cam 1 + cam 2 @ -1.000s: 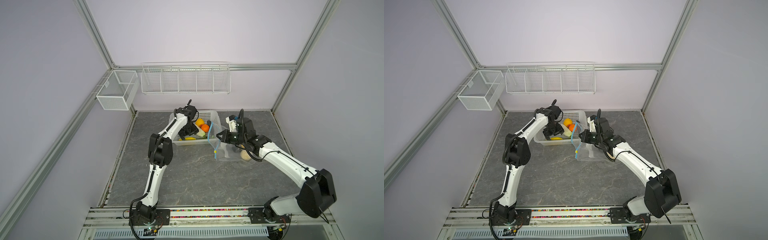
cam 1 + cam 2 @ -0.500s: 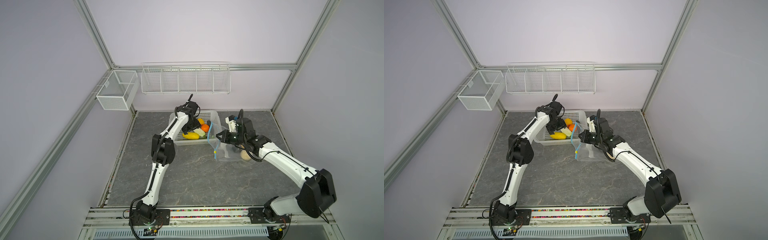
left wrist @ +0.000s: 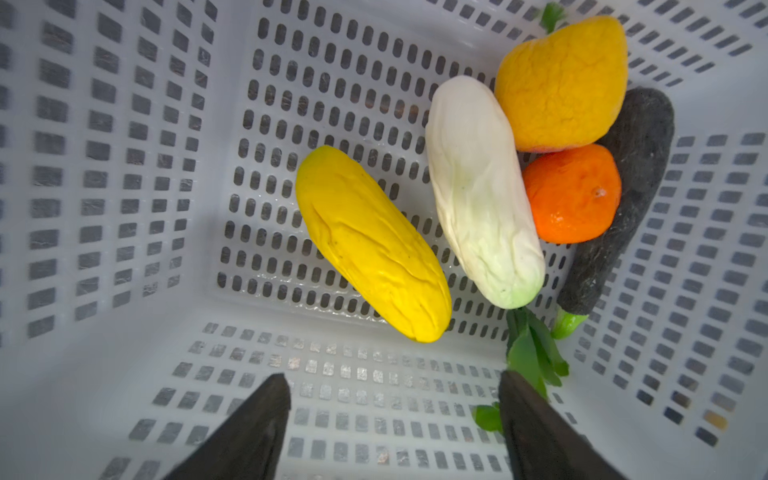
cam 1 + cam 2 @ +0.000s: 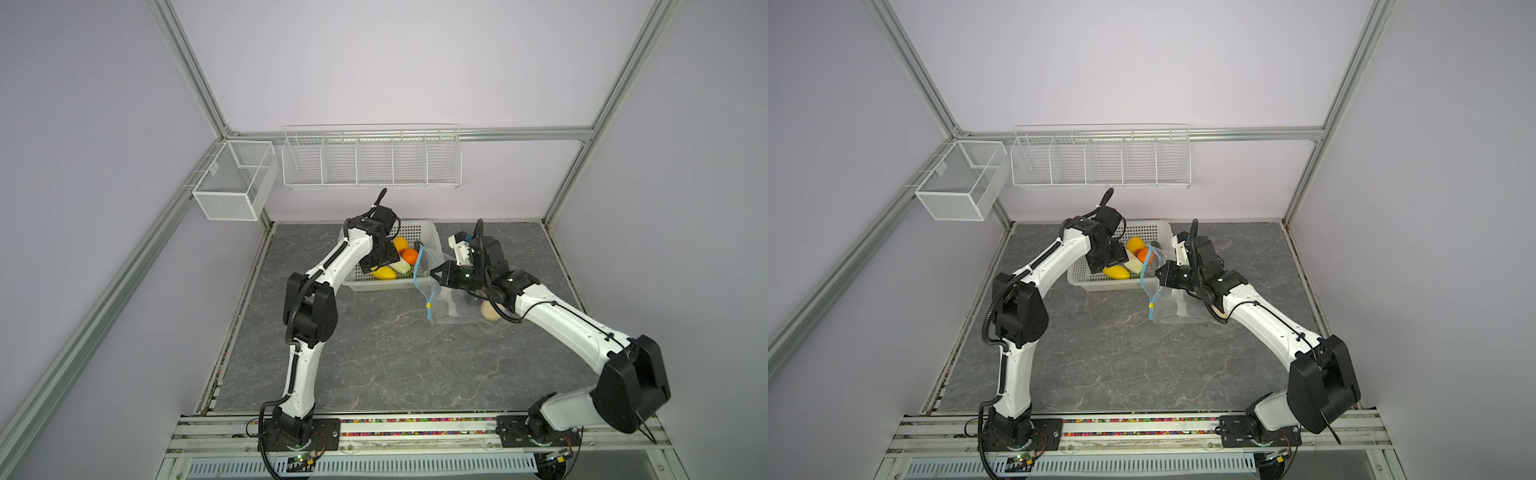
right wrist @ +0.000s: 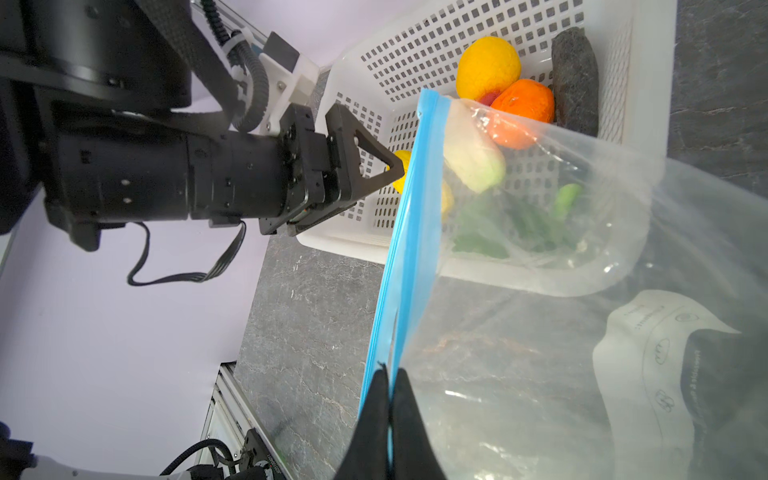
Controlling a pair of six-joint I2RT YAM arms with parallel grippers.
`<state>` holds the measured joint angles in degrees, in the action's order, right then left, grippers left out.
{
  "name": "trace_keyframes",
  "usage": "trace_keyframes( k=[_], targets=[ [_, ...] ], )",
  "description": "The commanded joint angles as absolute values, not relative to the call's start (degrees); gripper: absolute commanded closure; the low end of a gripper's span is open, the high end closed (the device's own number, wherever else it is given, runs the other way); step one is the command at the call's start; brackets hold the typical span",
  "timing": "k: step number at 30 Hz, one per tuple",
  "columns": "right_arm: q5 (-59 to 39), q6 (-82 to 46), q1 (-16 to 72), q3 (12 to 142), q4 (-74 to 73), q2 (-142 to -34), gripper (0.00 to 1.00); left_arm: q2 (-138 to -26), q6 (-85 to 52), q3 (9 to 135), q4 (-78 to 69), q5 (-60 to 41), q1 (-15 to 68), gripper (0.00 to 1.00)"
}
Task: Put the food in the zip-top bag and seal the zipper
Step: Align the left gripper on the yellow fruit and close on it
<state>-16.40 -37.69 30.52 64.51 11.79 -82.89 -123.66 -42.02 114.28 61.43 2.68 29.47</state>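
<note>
My left gripper (image 3: 392, 376) hangs open inside the basket, with nothing between its fingers. Below it lies the food: a long yellow piece (image 3: 374, 245), a white one (image 3: 482, 195), an orange one (image 3: 571, 193), a yellow-orange one (image 3: 561, 83), a black one (image 3: 623, 208) and green leaves (image 3: 532, 353). My right gripper (image 5: 390, 374) is shut on the light-blue zipper (image 5: 411, 232) and holds the mouth of the zip-top bag (image 4: 457, 307) up beside the basket. The yellow slider tab (image 4: 427, 306) hangs at the strip's lower end. A beige piece (image 4: 490, 311) lies inside the bag.
The white perforated basket (image 4: 386, 284) stands at the back middle of the grey table, touching the bag's mouth. One wire basket hangs on the back wall and another on the left wall. Metal frame posts stand at the corners.
My left gripper has shifted inside the basket, and the long yellow piece now shows more fully beside it. My right gripper and the bag have stayed put.
</note>
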Motion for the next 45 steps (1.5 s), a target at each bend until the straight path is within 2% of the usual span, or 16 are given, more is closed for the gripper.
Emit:
trace_keyframes(
  k=[1, 13, 20, 32, 45],
  targets=[
    [-17.14, -37.42, 30.88, 66.42, 12.2, -83.87, 0.93, -123.6, -42.55, 110.61, 57.43, 1.04, 28.94, 0.25],
    [-16.22, -37.35, 31.94, 67.32, 12.61, -84.64, 0.94, -125.56, -42.81, 107.82, 53.69, -2.35, 26.13, 0.28],
    [-16.26, -37.23, 32.04, 67.76, 12.83, -85.6, 0.94, -128.93, -41.77, 110.51, 54.08, -5.11, 25.66, 0.3],
    [-16.5, -37.04, 32.07, 67.68, 12.75, -86.47, 0.93, -134.53, -39.95, 119.26, 57.74, -1.19, 24.29, 0.32],
    [-16.63, -36.91, 31.92, 67.24, 12.21, -86.55, 0.93, -141.02, -38.91, 128.79, 61.12, -1.87, 23.04, 0.29]
  ],
)
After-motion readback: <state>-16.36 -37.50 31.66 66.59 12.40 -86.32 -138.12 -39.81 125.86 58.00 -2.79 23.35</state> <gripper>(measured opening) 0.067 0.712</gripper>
